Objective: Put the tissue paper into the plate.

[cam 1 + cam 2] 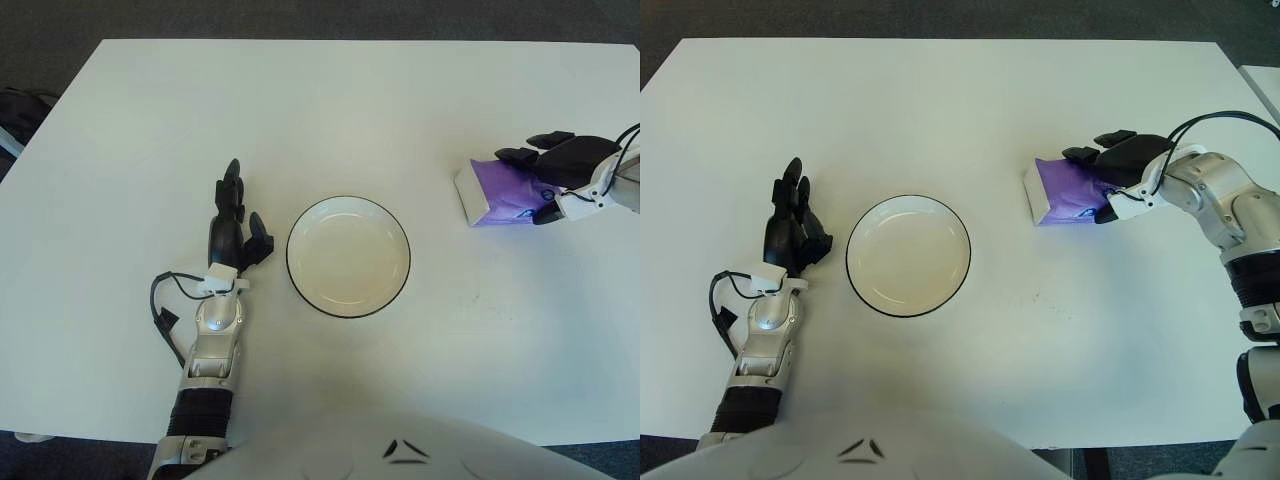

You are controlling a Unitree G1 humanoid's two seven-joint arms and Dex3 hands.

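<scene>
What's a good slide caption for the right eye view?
Right hand closes on the purple tissue pack; the plate sits empty, left hand beside it.

A wide white table [320, 110] fills most of the view, its top smooth and evenly lit, with soft shadows only. Beyond its far edge, at 12 o'clock, runs dark grey carpet [300, 18]. In the left eye view, off the table's left edge, a dark object [18, 110] sits on the floor, too cropped to identify.
</scene>
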